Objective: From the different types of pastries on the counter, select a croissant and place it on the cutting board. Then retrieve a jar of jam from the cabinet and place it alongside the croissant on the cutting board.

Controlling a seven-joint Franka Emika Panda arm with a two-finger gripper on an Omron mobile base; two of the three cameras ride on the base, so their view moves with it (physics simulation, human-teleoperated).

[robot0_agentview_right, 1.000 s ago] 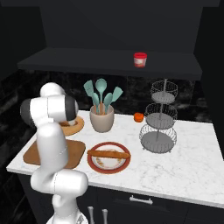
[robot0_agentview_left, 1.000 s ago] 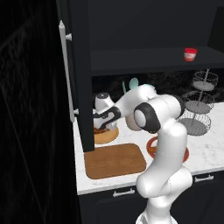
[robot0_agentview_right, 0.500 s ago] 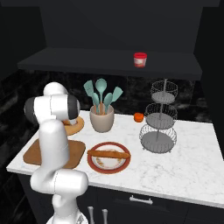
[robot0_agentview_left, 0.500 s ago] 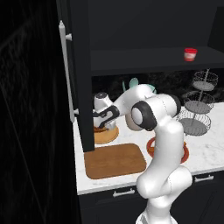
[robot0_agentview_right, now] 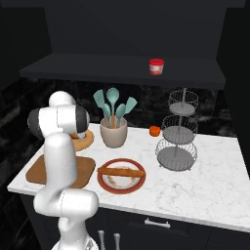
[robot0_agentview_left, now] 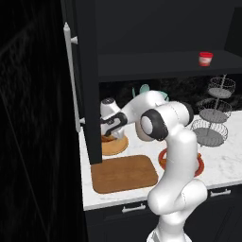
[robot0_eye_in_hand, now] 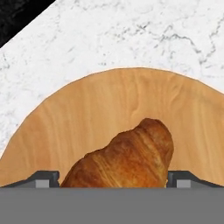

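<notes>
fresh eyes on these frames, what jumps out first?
The golden-brown ridged croissant is gripped in the hand over the round tan wooden plate, one fingertip on each side. The red-lidded jam jar stands alone on the dark cabinet shelf. The brown wooden cutting board lies bare at the marble counter's front.

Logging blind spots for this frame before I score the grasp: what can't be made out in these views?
- Croissant, hand view: its near end is cut off by the bottom edge, so that end cannot be judged.
- Gripper, left base view: the fingertips are too small and dark to read against the round wooden plate.
- Cutting board, right base view: the arm hides its middle.
- Jar of jam: too small to read any label.
</notes>
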